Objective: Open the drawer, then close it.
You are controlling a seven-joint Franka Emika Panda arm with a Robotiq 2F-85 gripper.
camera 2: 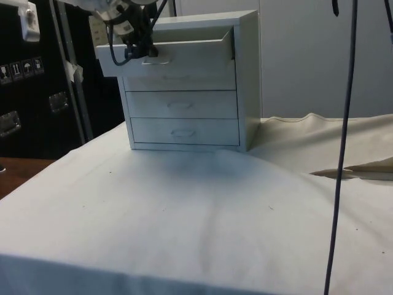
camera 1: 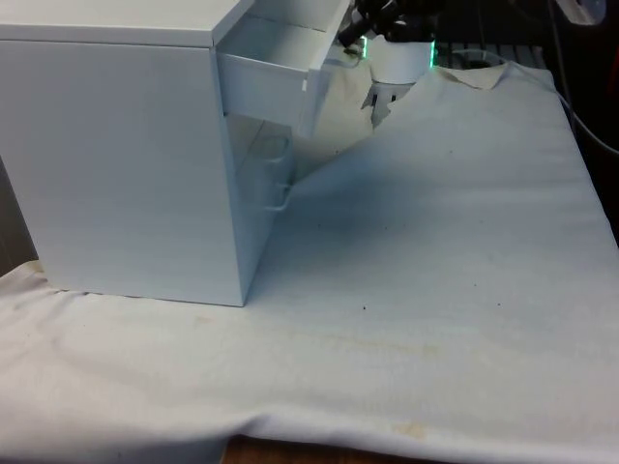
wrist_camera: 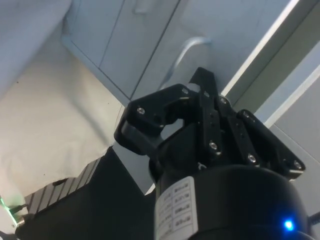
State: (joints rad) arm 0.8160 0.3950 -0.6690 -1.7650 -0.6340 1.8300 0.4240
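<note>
One white chest of drawers [camera 1: 121, 155] stands at the front view's left, side panel to that camera. Side view counts four drawers: top drawer [camera 2: 166, 55] pulled out, three below it flush. Each lower front carries a thin wire handle [camera 2: 182, 105].

One black gripper [camera 2: 136, 50] sits at the open drawer's front, right by its handle [camera 2: 156, 61]. In the front view the picture's top edge cuts off part of it. Wrist view has the fingers [wrist_camera: 202, 95] close together just beside a wire handle [wrist_camera: 186, 50]; cannot tell whether they grip it.

White cloth [camera 1: 435, 242] covers the table, one raised fold [camera 2: 356, 171] at the side view's right. One dark cable [camera 2: 344, 141] hangs in front of that camera.
</note>
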